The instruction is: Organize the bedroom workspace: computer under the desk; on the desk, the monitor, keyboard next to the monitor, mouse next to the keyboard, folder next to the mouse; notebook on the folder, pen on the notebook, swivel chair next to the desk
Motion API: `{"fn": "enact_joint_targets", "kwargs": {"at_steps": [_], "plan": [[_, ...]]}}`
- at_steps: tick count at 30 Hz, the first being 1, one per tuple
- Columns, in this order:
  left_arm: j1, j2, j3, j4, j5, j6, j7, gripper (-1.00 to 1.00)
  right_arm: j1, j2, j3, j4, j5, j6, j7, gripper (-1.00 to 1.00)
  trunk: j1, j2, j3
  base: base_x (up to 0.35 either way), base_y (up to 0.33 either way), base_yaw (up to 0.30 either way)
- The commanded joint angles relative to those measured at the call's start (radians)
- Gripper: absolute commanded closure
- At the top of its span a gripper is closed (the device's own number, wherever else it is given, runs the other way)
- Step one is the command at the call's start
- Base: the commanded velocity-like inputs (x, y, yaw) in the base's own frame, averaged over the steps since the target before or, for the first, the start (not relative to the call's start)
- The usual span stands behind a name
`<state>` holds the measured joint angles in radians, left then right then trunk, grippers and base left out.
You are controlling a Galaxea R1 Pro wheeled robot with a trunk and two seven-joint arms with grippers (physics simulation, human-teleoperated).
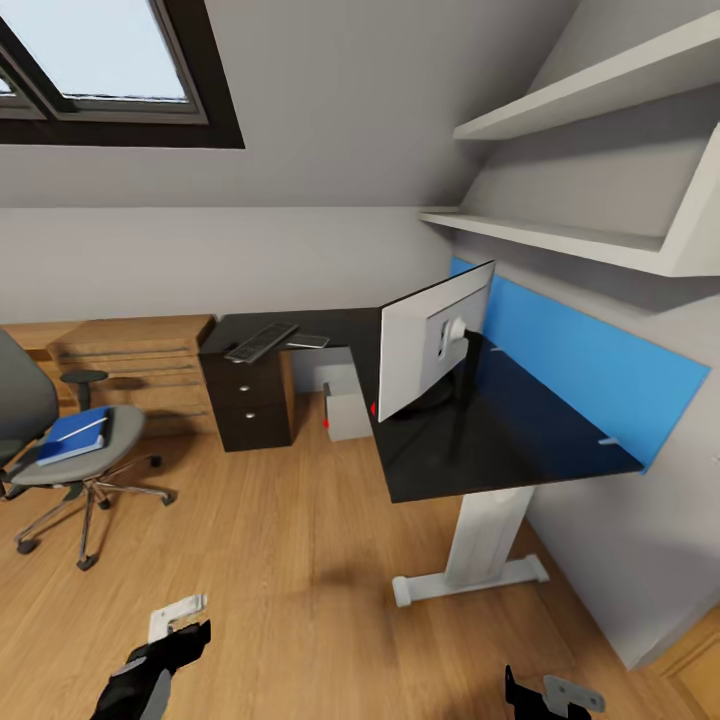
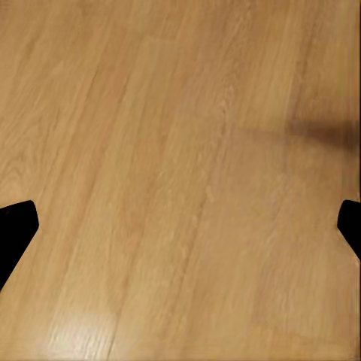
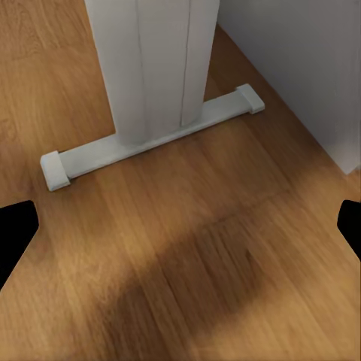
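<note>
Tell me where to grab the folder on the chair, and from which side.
Grip the folder by its near long edge, coming from the seat's open front. It lies flat on the chair, so an edge pinch probably suits; the backrest blocks the far side.

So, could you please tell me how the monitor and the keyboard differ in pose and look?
The monitor stands upright on its stand, while the keyboard lies flat. The monitor shows a pale grey back; the keyboard is dark grey. The monitor sits on the near desk wing, the keyboard on the far one. Both rest on the desk.
</note>
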<state>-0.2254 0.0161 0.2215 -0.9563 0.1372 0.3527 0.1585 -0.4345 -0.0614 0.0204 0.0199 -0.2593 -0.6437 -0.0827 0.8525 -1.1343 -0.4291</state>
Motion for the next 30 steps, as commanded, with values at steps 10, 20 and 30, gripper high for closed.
{"fn": "enact_joint_targets", "kwargs": {"at_steps": [10,20,30], "plan": [[-0.224,-0.004,-0.002,-0.027,0.011,0.315,0.082,-1.0,-0.001,0.001,0.003,0.002,0.0,-0.004,-0.003,-1.0,0.0,-0.001,-0.001,0.0,0.0,-0.219],[-0.391,-0.025,-0.002,-0.026,0.012,0.403,0.109,-1.0,-0.001,0.003,0.004,0.002,0.0,-0.005,-0.003,-1.0,0.0,-0.001,-0.001,0.0,0.0,-0.198],[-0.432,-0.047,0.002,-0.104,0.013,0.482,0.131,-1.0,-0.001,0.006,0.005,0.002,0.001,-0.006,-0.003,-1.0,0.0,-0.001,-0.001,0.0,0.0,-0.017]]}}
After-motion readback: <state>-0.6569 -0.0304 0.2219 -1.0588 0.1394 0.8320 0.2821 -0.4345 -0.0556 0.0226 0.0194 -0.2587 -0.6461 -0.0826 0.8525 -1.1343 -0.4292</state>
